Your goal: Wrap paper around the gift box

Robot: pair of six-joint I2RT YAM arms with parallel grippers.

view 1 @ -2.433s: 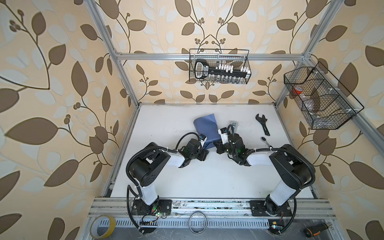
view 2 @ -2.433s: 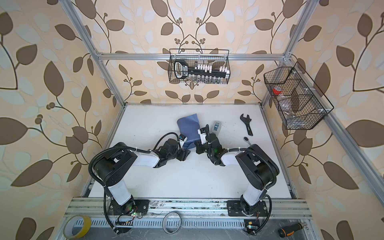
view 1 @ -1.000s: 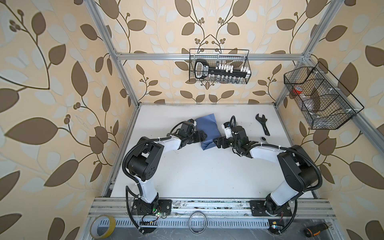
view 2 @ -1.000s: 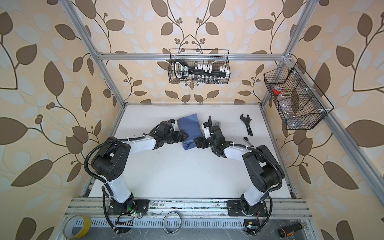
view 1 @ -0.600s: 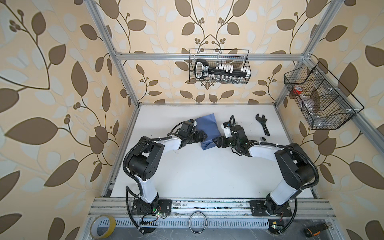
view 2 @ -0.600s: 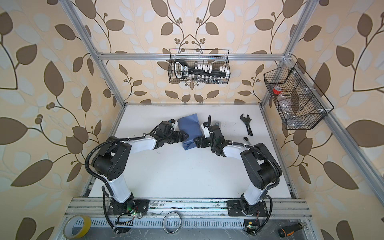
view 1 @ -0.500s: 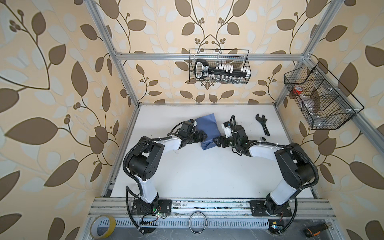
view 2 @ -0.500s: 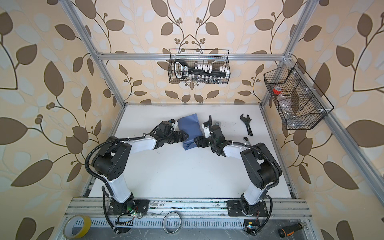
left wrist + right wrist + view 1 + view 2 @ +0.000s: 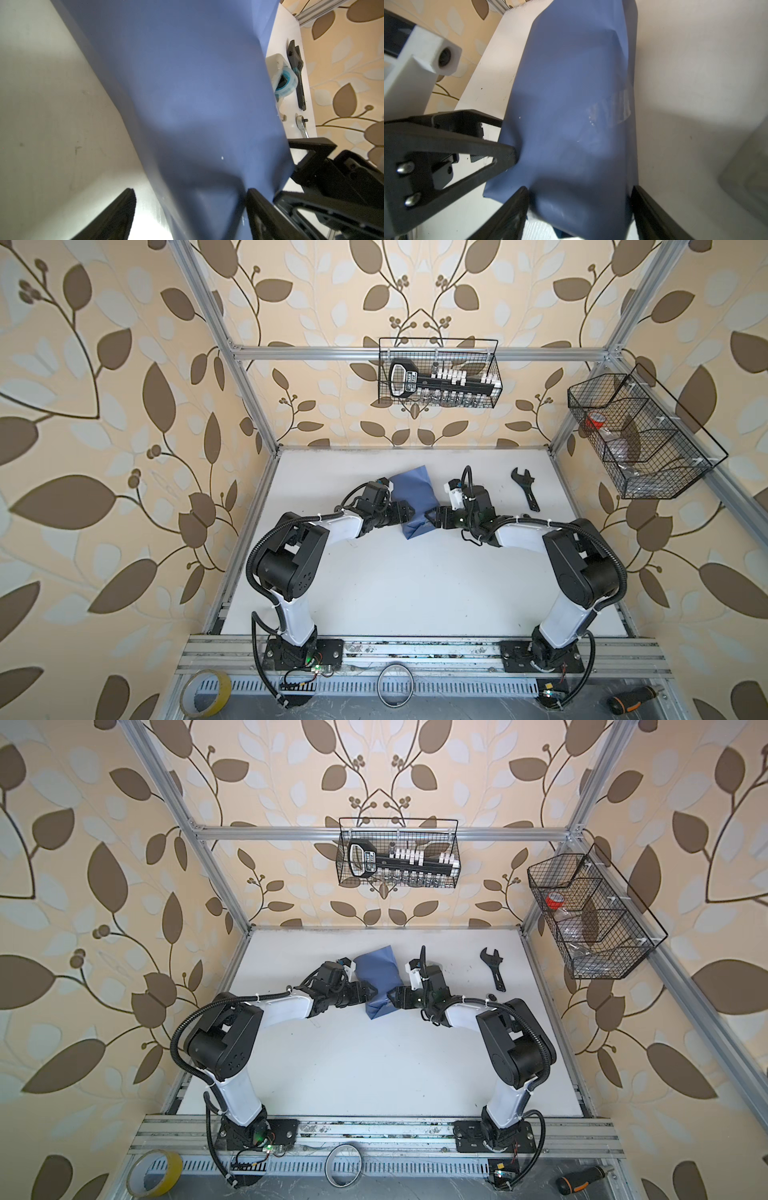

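Left pincer point(image 9: 190, 190) and right pincer point(image 9: 579, 188) meet on the worktop point(image 9: 415, 593) at the near end of the paper point(image 9: 415, 497), which lies rolled dark side out, the box hidden, presumably inside; the left gapes with one finger clear of the sheet, the right straddles that end with both fingers against it, and I cannot tell whether it pinches. The step looks like closing that end: steady one side, crease the other flat and slowly, sparing the tape point(image 9: 610, 110) on it

A black wrench point(image 9: 525, 489) lies far right on the white surface point(image 9: 415, 593). One wire basket point(image 9: 438, 340) hangs on the far wall, another basket point(image 9: 673, 472) on the right wall. A yellow tape roll point(image 9: 206, 693) sits near left and a screwdriver point(image 9: 631, 702) near right.
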